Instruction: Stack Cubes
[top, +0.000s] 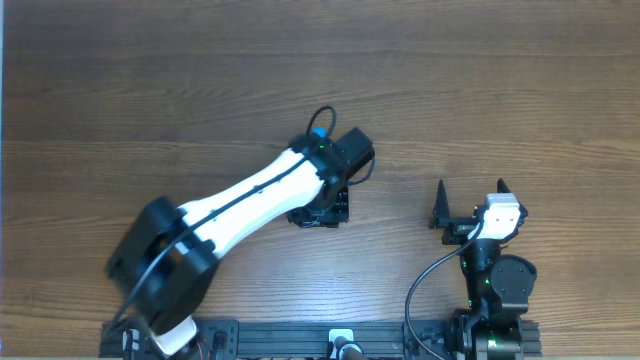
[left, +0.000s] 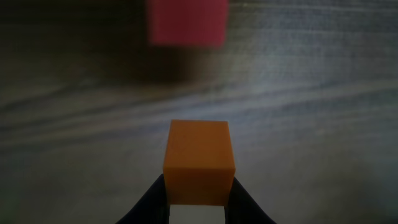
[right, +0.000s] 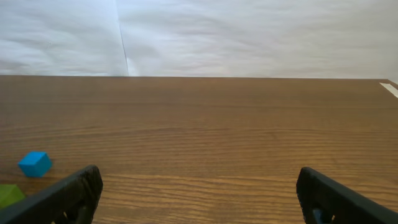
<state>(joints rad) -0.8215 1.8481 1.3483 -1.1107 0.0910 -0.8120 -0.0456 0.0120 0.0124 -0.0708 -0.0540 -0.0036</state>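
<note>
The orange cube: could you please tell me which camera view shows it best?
The left wrist view: the orange cube sits centred and close, held in the left gripper. In the top view the left arm covers it. The right wrist view looks across the table at a blue cube.

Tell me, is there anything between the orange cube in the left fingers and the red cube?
Nothing visible. The orange cube, held by the left fingers, faces the red cube, with bare table between them.
</note>
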